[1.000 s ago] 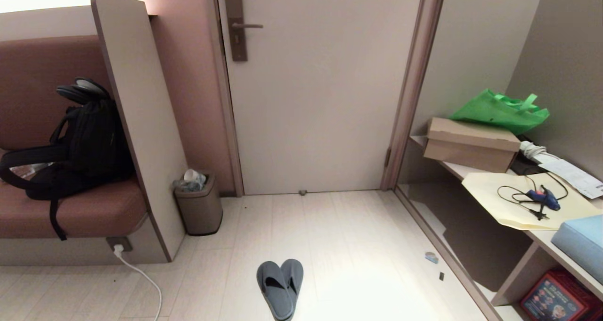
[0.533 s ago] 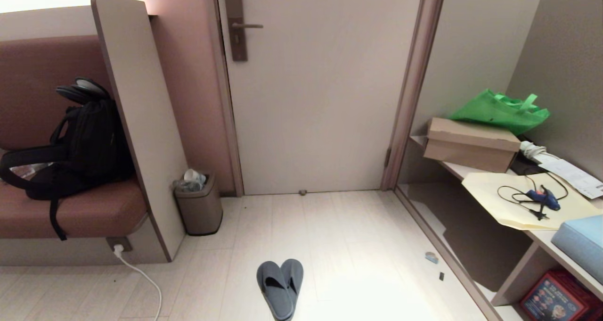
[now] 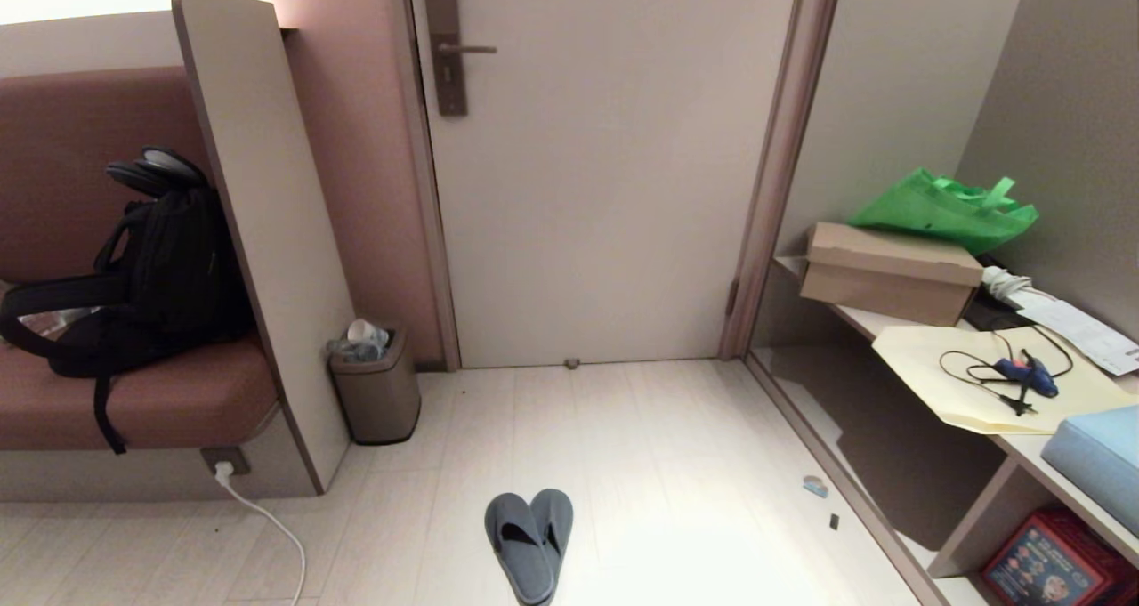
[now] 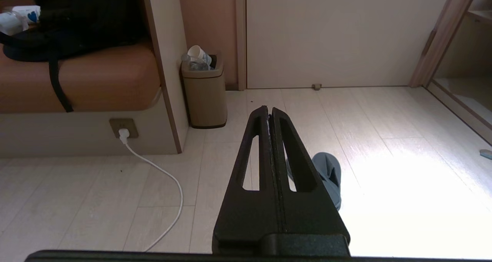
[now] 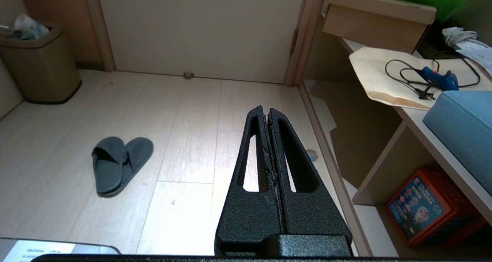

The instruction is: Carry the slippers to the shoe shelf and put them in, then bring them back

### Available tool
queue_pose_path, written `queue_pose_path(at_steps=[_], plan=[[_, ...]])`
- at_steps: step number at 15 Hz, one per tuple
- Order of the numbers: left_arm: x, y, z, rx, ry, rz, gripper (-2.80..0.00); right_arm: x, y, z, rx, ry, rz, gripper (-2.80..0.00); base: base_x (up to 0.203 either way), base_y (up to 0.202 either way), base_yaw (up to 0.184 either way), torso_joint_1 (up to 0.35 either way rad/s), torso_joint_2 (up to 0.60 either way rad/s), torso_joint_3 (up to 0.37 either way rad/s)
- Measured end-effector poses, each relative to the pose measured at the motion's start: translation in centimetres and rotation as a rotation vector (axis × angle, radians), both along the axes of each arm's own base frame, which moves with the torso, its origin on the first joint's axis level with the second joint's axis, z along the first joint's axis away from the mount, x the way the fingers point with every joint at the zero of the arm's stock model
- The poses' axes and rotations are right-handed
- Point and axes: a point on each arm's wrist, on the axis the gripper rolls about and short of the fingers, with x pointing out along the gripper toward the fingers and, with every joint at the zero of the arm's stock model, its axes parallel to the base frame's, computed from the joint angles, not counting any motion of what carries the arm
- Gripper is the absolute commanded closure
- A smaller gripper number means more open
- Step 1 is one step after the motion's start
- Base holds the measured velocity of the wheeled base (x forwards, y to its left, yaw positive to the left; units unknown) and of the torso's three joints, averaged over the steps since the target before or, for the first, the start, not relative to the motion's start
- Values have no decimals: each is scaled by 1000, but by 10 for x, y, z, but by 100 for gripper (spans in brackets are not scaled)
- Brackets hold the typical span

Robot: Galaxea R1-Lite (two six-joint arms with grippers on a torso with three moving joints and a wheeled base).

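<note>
The slippers (image 3: 529, 539), a dark grey pair, lie side by side on the pale floor with one partly over the other. They show near the bottom middle of the head view. In the right wrist view the slippers (image 5: 119, 164) lie well off to the side of my right gripper (image 5: 266, 110), which is shut and empty. My left gripper (image 4: 269, 110) is shut and empty too, and it hides part of the slippers (image 4: 328, 173) behind it. The shoe shelf (image 3: 979, 521) is the low cubby at the right, under the bench board. Neither arm shows in the head view.
A closed door (image 3: 605, 161) stands ahead. A bin (image 3: 375, 383), a backpack (image 3: 151, 277) on a brown seat and a white cable (image 3: 267, 526) are at the left. The right board holds a cardboard box (image 3: 890, 272), a glue gun (image 3: 1028, 375) and a blue cushion (image 3: 1099, 464). A red box (image 3: 1054, 561) sits below.
</note>
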Motion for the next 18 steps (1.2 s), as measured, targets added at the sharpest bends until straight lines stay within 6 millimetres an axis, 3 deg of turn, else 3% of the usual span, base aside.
queue_pose_path(at_steps=[18], plan=[[0, 0, 0, 0, 0, 0, 0, 0, 0, 0, -3, -1, 0, 0, 0, 0, 0, 0, 0, 0]])
